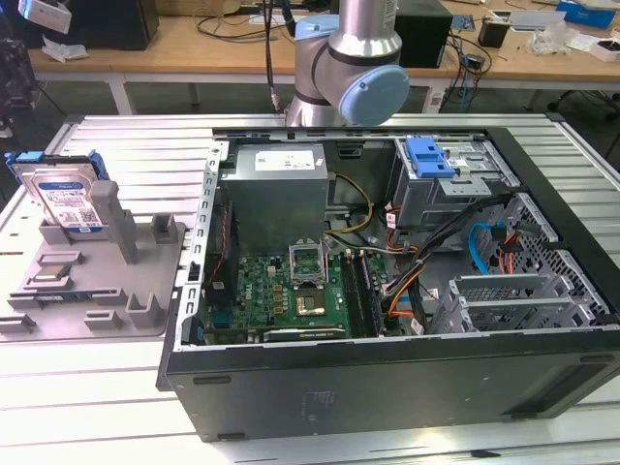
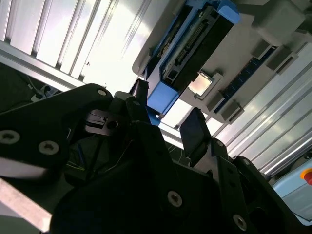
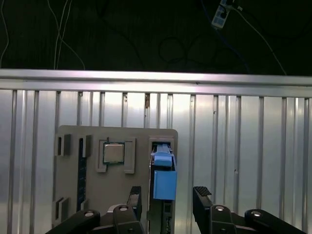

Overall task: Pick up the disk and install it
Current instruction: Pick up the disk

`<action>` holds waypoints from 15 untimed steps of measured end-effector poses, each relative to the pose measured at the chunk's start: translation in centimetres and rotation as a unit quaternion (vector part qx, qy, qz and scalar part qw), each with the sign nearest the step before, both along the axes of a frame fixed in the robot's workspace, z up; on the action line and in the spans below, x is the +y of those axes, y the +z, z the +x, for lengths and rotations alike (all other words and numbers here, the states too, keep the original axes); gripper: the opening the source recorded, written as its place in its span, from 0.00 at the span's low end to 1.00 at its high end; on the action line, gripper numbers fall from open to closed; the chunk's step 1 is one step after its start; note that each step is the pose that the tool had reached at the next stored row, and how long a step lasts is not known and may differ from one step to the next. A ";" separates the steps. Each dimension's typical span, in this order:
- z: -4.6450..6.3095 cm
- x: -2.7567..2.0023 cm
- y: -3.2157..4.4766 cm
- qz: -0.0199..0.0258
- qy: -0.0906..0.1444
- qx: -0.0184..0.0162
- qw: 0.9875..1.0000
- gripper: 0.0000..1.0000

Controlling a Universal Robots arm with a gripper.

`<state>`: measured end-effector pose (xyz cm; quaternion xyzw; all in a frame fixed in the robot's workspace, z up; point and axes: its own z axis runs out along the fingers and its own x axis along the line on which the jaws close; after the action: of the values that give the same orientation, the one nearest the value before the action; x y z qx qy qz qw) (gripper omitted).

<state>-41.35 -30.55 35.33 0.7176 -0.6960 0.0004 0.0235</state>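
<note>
A ribbed metal counter [image 1: 116,145] is carrying the whole job in the exterior view, with cluttered desks running along the back of the room. An open computer case [image 1: 387,387] is lying on its side across the middle. Toward the exterior view's left, a grey fixture tray [image 1: 97,310] is holding the disk [image 1: 66,201], which is standing on edge and leaning back a little, its label facing the camera. The arm [image 1: 354,73] is rising out of the picture behind the case. In the second wrist view the claw [image 2: 168,114] is hanging released, its dark fingers [image 2: 195,129] spread, with the disk's blue carrier corner [image 2: 161,95] showing between them and a processor chip [image 2: 200,84] sitting in a tray pocket just beside it. In the first wrist view the claw [image 3: 168,197] is looking down on the disk [image 3: 164,183] edge-on, one finger lying to each side of it and neither one touching. The pick-up seems to be the step in hand, and nothing is installed yet. A sound grasp, I judge, is calling for the fingers to be squared to the disk's flat faces and kept clear of the tray's posts.
</note>
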 end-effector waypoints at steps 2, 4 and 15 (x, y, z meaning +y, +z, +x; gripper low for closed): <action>0.0 -0.08 -0.14 0.000 0.000 0.000 1.000 0.54; 0.0 -0.14 -0.30 0.000 0.000 0.000 1.000 0.54; 0.2 -0.32 -1.11 0.000 0.000 0.000 1.000 0.54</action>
<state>-41.17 -30.87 34.22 0.7176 -0.6961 0.0004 0.0235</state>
